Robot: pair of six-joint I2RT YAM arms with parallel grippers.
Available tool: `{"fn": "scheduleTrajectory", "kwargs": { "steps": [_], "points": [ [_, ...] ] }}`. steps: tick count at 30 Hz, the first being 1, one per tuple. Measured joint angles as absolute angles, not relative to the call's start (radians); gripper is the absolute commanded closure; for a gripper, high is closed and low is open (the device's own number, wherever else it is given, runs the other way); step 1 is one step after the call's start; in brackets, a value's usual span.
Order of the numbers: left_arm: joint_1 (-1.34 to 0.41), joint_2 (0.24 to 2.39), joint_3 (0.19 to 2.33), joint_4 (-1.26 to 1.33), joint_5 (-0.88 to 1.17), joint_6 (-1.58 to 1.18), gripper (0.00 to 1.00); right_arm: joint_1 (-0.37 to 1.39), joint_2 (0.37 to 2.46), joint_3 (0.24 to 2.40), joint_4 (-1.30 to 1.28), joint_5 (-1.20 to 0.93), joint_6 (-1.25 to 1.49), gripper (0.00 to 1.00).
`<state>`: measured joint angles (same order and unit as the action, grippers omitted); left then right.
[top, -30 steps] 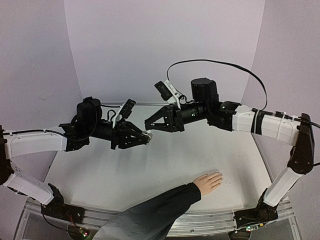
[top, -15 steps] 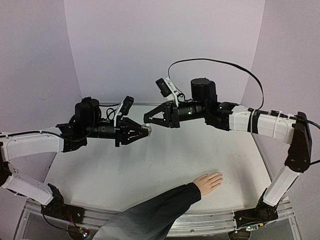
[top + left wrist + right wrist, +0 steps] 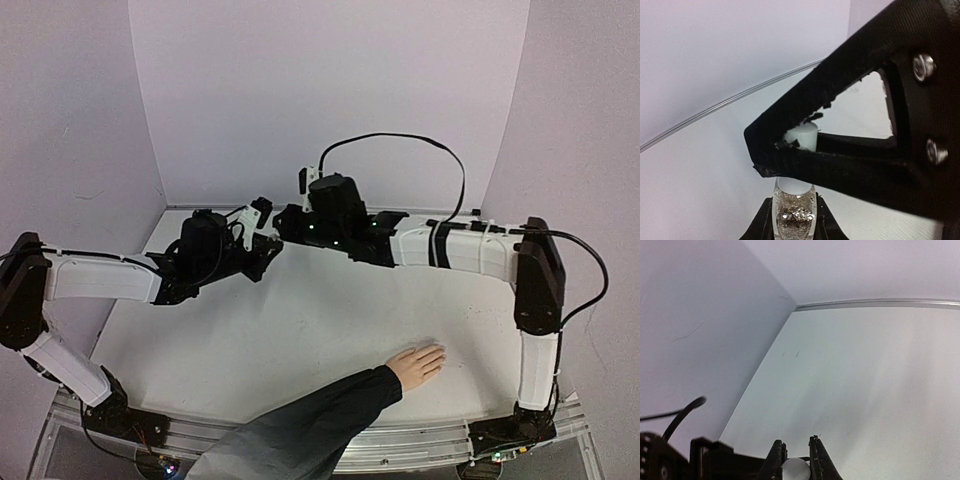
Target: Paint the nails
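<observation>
The nails (image 3: 441, 351) on the hand (image 3: 417, 363) are too small to make out from above. The bottle (image 3: 793, 216) is cut off below by the left wrist view's edge. Above the bottle, the right pincer (image 3: 785, 148) covers much of its white cap (image 3: 802, 136). From above, the bottle is hidden among the arms.

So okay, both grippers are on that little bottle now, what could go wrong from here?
The right gripper pinches the white cap only at its fingertips, so it may slip while twisting. The left gripper holds the small glass bottle by its sides alone; a hard pull could tilt it or tug it loose over the table. The hand lies well away at the near edge, so polish might drip on the way.
</observation>
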<state>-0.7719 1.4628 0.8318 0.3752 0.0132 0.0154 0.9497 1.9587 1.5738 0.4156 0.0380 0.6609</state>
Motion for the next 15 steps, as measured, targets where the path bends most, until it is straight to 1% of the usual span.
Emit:
{"fn": "scheduleTrajectory", "kwargs": {
  "steps": [3, 6, 7, 9, 12, 15],
  "points": [
    [-0.78, 1.501, 0.832, 0.385, -0.101, 0.044, 1.0, 0.988, 2.053, 1.69, 0.343, 0.229, 0.719, 1.0],
    [-0.812, 1.515, 0.831, 0.386, -0.168, 0.071, 1.0, 1.013, 2.056, 1.695, 0.306, 0.314, 0.746, 1.0],
    [-0.823, 1.515, 0.829, 0.388, -0.188, 0.076, 1.0, 1.023, 2.052, 1.695, 0.297, 0.343, 0.75, 0.97],
    [-0.84, 1.512, 0.815, 0.423, -0.212, 0.078, 1.0, 1.036, 2.039, 1.692, 0.284, 0.386, 0.75, 0.85],
    [-0.857, 1.484, 0.777, 0.466, -0.224, 0.076, 1.0, 1.049, 1.999, 1.659, 0.276, 0.384, 0.735, 0.69],
    [-0.869, 1.444, 0.763, 0.476, -0.238, 0.067, 1.0, 1.063, 1.942, 1.594, 0.28, 0.31, 0.688, 0.41]
  ]
}}
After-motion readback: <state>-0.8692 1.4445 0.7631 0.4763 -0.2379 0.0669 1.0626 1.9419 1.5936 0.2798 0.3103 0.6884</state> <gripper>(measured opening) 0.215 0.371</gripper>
